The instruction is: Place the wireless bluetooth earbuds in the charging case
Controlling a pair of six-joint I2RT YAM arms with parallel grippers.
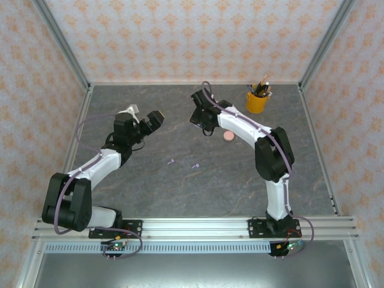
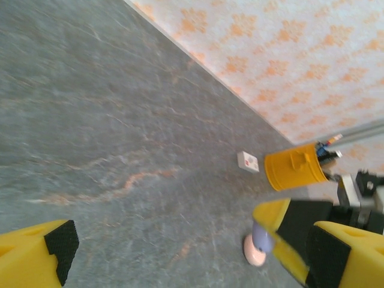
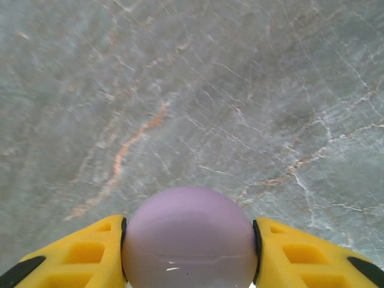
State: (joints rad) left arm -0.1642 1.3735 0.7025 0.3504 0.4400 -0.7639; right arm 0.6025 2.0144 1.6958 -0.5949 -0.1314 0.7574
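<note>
Between the yellow fingers of my right gripper [image 3: 190,229] sits a round lilac charging case [image 3: 189,240], both pads pressed against its sides, well above the table. The left wrist view shows that same lilac case [image 2: 261,236] in front of a pale pink round case [image 2: 254,255] lying on the table. Two tiny lilac earbuds [image 1: 171,161] [image 1: 195,165] lie on the table in front of both grippers. My left gripper [image 1: 155,120] hovers wide open to the left, nothing between its fingers [image 2: 36,255].
A yellow cup [image 1: 257,102] with pens stands at the back right. A small white card [image 2: 248,161] lies near the cup [image 2: 294,168]. The pink case [image 1: 228,136] rests beside the right arm. Patterned walls enclose the grey marble table [image 1: 150,180].
</note>
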